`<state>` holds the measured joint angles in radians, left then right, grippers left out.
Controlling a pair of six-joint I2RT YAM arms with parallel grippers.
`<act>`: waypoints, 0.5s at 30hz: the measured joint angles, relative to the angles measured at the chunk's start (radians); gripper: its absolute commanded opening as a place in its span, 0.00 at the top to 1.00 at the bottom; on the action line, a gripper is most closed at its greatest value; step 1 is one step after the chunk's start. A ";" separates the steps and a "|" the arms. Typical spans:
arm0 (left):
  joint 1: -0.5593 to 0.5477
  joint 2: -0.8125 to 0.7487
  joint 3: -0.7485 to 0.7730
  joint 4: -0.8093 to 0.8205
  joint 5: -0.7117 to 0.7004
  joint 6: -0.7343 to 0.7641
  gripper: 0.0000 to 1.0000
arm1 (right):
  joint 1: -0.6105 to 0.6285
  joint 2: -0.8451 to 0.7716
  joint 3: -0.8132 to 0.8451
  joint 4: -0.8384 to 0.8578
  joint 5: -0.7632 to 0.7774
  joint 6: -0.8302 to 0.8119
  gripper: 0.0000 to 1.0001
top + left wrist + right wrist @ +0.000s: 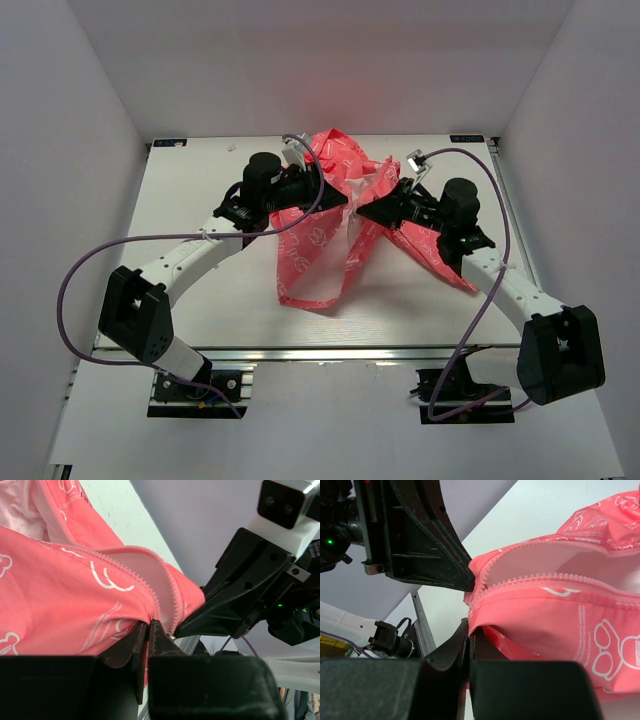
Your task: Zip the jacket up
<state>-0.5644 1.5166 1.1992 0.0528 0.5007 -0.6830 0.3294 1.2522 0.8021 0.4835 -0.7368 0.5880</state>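
Black left gripper [148, 632] clamps the coral-pink, white-printed thin fabric jacket [60, 605] beside its toothed pink zipper [125, 572]. The black right gripper [469, 632] pinches it opposite, likely tensioning the open track over the white table's [200, 190] middle.

In your top view, both arms meet over the jacket's middle and hide the fabric beneath them. Where the left gripper [344, 205] meets the right gripper [361, 213], the detail is too small to show what each pinches. In your left wrist view, the jacket runs off the frame at 9 and 12 o'clock, and the gripper body at 6 o'clock is a dark blur. In your right wrist view, the jacket is cut off at 3 o'clock. The zipper teeth [545, 579] vanish behind black fingers at 9 o'clock, so you cannot tell whether a slider sits there.
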 measured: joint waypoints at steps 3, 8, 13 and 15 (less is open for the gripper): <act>0.000 0.000 0.000 0.008 0.006 -0.004 1.00 | 0.000 0.014 0.000 -0.002 -0.002 0.001 1.00; 0.000 0.000 -0.004 0.018 0.009 -0.007 1.00 | 0.000 0.026 0.000 -0.005 -0.007 0.000 1.00; 0.000 0.001 -0.015 0.023 0.016 -0.011 1.00 | 0.000 0.027 0.000 -0.005 -0.018 0.000 1.00; 0.000 0.001 -0.019 0.027 0.017 -0.013 1.00 | 0.000 0.027 0.000 -0.005 -0.018 0.000 1.00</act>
<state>-0.5644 1.5177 1.1805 0.0799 0.5179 -0.6960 0.3294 1.2789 0.8024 0.4782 -0.7547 0.5880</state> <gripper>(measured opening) 0.156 0.013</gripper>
